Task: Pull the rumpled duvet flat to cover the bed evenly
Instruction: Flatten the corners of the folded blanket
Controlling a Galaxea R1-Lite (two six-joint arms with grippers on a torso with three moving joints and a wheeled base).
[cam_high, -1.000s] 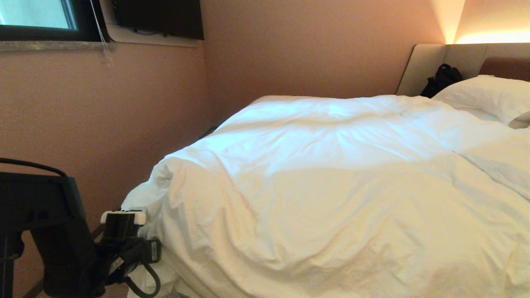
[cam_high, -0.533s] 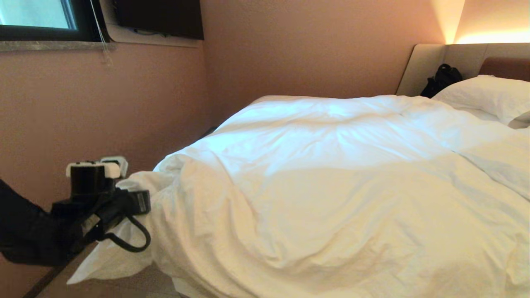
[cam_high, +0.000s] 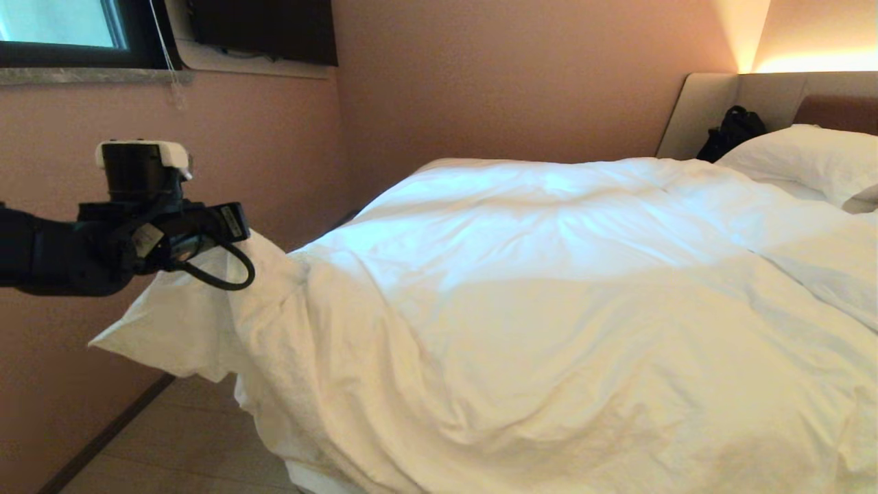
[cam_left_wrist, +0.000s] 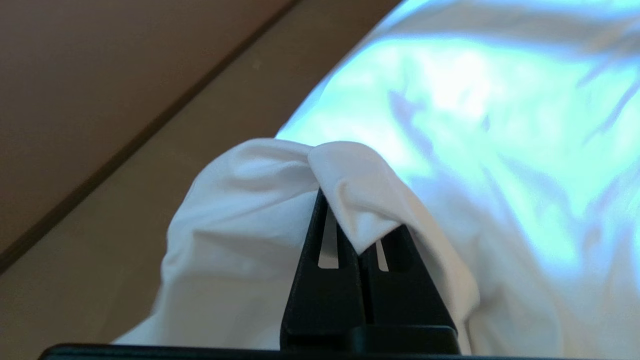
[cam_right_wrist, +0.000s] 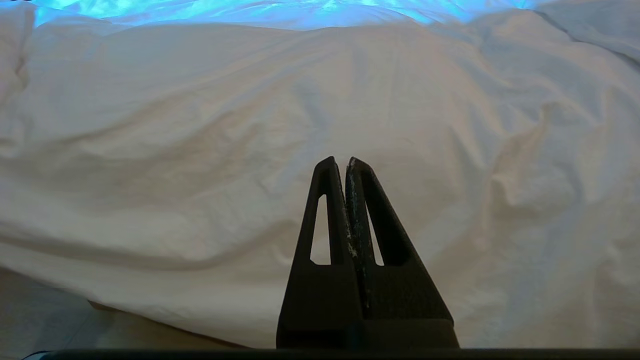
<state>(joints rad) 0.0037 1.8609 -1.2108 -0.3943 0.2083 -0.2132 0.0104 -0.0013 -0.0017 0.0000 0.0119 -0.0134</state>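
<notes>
The puffy white duvet lies creased over most of the bed, whose beige headboard shows at the far right. My left gripper is raised beside the bed's near left corner, shut on the duvet's corner, which hangs lifted from it in a flap. In the left wrist view the cloth drapes over the closed fingers and hides their tips. My right gripper shows only in its own view: shut, empty, held apart from the duvet.
A white pillow and a black bag lie by the headboard. A pink wall runs close along the bed's left side, with a window and a dark screen above. A narrow strip of wood floor separates wall and bed.
My left arm has risen from low by the bed's corner to about mattress-top height, carrying the duvet corner up and outward to the left. The right arm has not moved.
</notes>
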